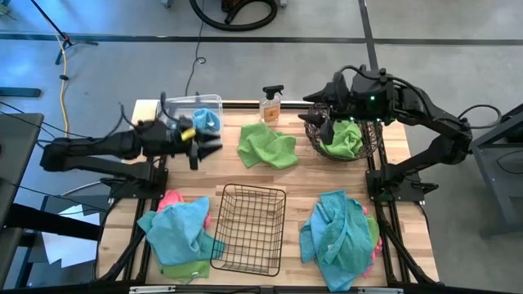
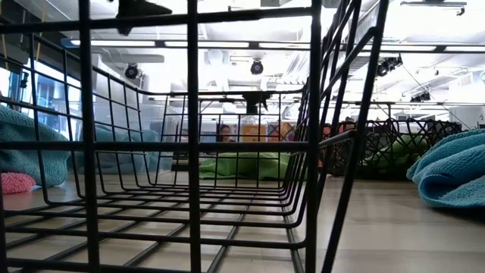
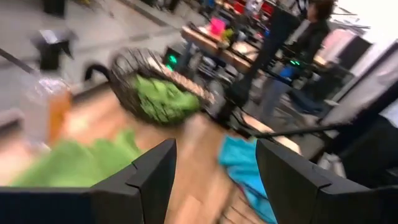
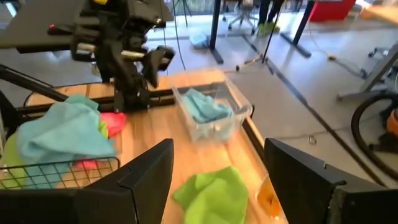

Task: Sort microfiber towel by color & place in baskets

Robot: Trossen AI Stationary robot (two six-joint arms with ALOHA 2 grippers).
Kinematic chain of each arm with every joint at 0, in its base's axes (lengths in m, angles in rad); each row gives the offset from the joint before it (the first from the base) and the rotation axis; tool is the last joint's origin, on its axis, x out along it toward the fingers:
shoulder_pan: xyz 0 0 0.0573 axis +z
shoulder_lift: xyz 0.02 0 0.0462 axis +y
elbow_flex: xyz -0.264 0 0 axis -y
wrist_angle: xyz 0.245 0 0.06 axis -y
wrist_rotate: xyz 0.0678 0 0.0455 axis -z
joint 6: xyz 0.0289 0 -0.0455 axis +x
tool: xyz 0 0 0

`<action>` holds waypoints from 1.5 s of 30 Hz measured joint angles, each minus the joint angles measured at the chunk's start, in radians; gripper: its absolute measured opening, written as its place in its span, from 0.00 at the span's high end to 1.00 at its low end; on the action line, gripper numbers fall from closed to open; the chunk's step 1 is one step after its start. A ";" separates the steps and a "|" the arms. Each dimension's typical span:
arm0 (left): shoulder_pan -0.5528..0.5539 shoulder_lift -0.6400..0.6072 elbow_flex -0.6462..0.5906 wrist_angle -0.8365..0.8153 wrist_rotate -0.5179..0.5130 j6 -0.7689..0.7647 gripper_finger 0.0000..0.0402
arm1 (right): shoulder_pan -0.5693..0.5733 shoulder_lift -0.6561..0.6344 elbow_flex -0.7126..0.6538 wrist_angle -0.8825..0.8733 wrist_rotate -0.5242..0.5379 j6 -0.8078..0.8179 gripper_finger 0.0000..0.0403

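My left gripper (image 1: 214,147) (image 3: 214,149) hangs open and empty over the table's far left. It is just near of the clear bin (image 1: 198,108), where a blue towel (image 1: 207,120) (image 4: 205,106) lies. My right gripper (image 1: 320,122) (image 4: 217,149) is open and empty, raised at the left rim of the round wire basket (image 1: 369,145). A green towel (image 1: 345,139) (image 3: 163,99) lies in that basket. A loose green towel (image 1: 266,147) (image 4: 214,196) lies crumpled on the table between the two arms. The black wire-grid basket (image 1: 249,229) (image 2: 189,114) stands at the near middle.
A mixed pile of blue, pink and green towels (image 1: 180,233) lies near left. A mostly blue pile (image 1: 339,233) (image 2: 455,171) lies near right. An orange spray bottle (image 1: 271,104) stands at the far edge. People show in the room beyond the table.
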 joint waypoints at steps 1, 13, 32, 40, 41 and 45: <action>-0.029 0.000 -0.030 0.022 -0.006 -0.030 0.48 | 0.000 0.000 0.000 -0.003 -0.002 0.015 0.38; -0.241 -0.009 -0.097 0.024 -0.015 0.113 0.48 | 0.000 0.000 0.000 0.001 -0.026 0.158 0.38; -0.261 -0.010 -0.086 0.033 -0.161 0.219 0.48 | 0.038 -0.002 -0.220 -0.409 -0.177 0.464 0.38; -0.261 -0.010 -0.086 0.033 -0.166 0.301 0.48 | 0.220 -0.013 -0.540 -0.391 -0.339 0.587 0.38; -0.261 -0.010 -0.086 0.033 -0.166 0.311 0.48 | 0.256 -0.022 -0.576 -0.386 -0.343 0.632 0.38; -0.261 -0.009 -0.086 0.033 -0.166 0.316 0.48 | 0.412 -0.064 -0.705 -0.335 -0.346 0.900 0.38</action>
